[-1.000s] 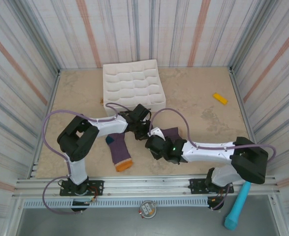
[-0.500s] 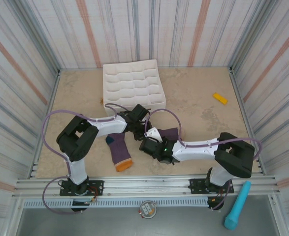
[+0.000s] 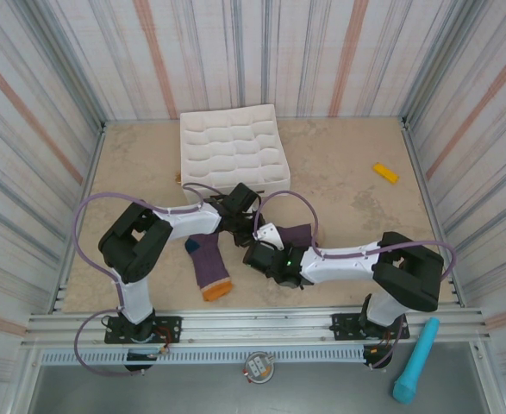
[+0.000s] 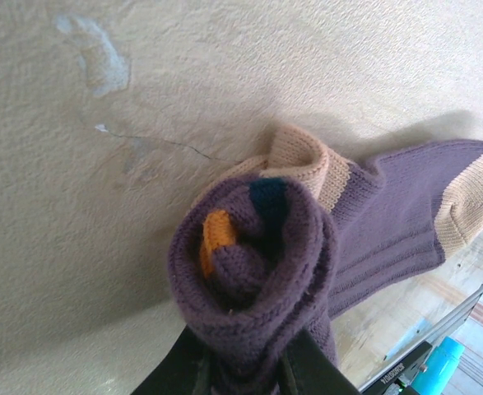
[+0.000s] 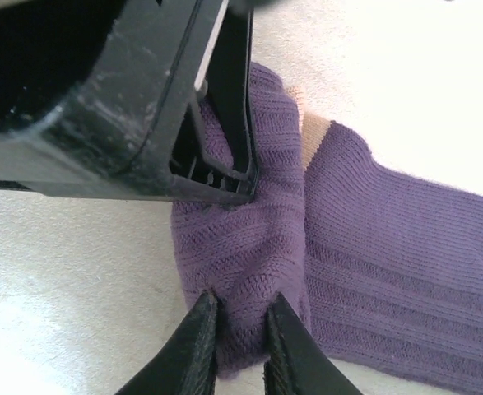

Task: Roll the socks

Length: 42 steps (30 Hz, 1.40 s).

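Left wrist view: your left gripper (image 4: 243, 368) clamps the half-rolled purple knit sock (image 4: 253, 276); your right gripper (image 5: 239, 311) pinches its outer layer. Next, wind along the flat tail (image 4: 397, 218).

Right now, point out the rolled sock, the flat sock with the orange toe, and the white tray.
rolled sock (image 4: 249, 284): left wrist view, on its purple outer wrap.
flat sock (image 3: 208, 263): top external view, on its purple body.
white tray (image 3: 274, 177): top external view, on its near wall.

Beige table (image 3: 347, 181): socks (image 3: 208, 263), tray (image 3: 233, 151), yellow block (image 3: 385, 173)
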Each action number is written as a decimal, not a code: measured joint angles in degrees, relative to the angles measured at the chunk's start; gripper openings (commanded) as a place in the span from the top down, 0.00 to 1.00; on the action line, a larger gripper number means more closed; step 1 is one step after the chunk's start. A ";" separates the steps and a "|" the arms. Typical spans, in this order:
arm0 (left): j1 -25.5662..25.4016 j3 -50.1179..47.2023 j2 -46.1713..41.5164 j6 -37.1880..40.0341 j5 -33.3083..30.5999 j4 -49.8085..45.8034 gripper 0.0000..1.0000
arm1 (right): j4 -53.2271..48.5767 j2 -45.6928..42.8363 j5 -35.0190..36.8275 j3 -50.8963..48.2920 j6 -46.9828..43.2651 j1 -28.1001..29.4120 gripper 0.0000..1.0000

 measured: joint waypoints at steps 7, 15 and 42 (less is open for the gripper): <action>0.42 -0.39 0.00 -0.26 0.98 0.74 0.75 | 3.85 -2.01 -1.49 -3.21 0.61 -0.13 0.99; 0.85 -2.36 -1.09 -2.47 2.25 3.63 0.34 | 12.87 -8.35 -8.26 -11.37 4.66 -3.74 1.00; 1.16 -8.81 -7.23 -2.01 0.31 13.14 0.26 | 32.11 -21.33 -44.78 -29.35 14.67 -31.93 1.00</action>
